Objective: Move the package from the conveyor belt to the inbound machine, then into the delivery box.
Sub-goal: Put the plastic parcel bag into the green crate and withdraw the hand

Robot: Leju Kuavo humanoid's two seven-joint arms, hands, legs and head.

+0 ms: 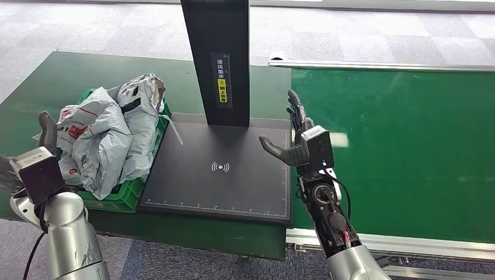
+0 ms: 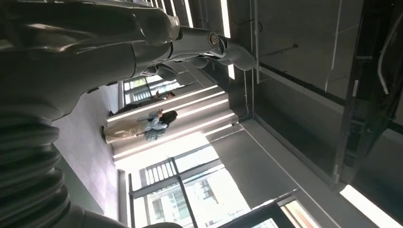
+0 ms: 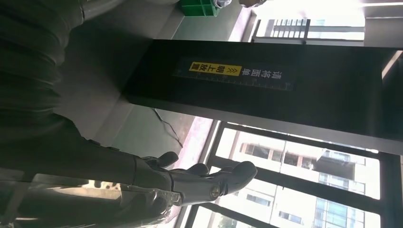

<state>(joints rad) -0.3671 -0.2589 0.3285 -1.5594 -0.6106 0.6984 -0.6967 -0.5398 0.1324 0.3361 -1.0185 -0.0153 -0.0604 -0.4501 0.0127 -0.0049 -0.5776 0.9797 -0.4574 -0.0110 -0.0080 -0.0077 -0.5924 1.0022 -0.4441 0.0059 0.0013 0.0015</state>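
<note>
Right hand point(image 1: 297, 137) open, fingers spread, holding nothing, raised at the right edge of the black flat inbound scanner pad point(image 1: 222, 175). Left hand point(image 1: 46, 131) empty, beside the green plastic crate point(image 1: 125, 195) heaped with grey plastic mailer packages point(image 1: 108, 131); green conveyor belt point(image 1: 397, 146) right of the pad

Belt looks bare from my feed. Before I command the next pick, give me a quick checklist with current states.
1. Right hand free, fingers apart, holding nothing: ok.
2. Left hand free: ok, open and holding nothing.
3. Package waiting on the conveyor belt: not ok, none on the visible stretch.
4. Scanner pad free: ok.
5. Room in the green delivery box: not ok, grey packages heaped above its rim.
</note>
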